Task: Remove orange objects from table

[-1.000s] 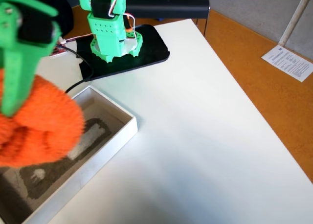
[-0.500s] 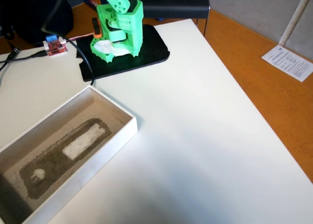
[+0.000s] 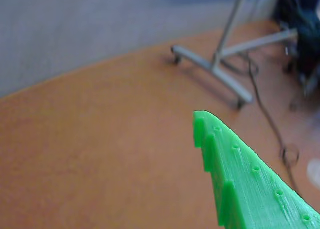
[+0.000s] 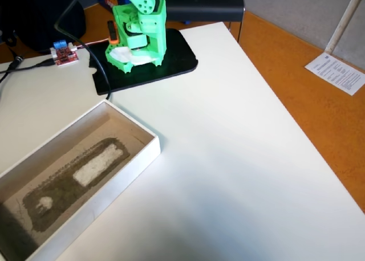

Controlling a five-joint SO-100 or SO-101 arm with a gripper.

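Observation:
No orange object shows on the white table (image 4: pixel 228 158) in the fixed view, nor in the wrist view. In the wrist view only one green toothed finger (image 3: pixel 240 184) of my gripper (image 3: pixel 200 123) shows, rising from the lower right and pointing out over an orange-brown floor (image 3: pixel 100 139). The other finger is out of frame, so the jaw's state cannot be told, and nothing shows held. In the fixed view only the arm's green base (image 4: pixel 138 33) and lower part show at the top. The gripper is out of that view.
An open white box (image 4: pixel 74 175) with a grey lining stands at the table's left front. The base sits on a black plate (image 4: pixel 177 58). A small red circuit board (image 4: pixel 64 53) with cables lies beside it. A metal stand (image 3: pixel 215 64) stands on the floor.

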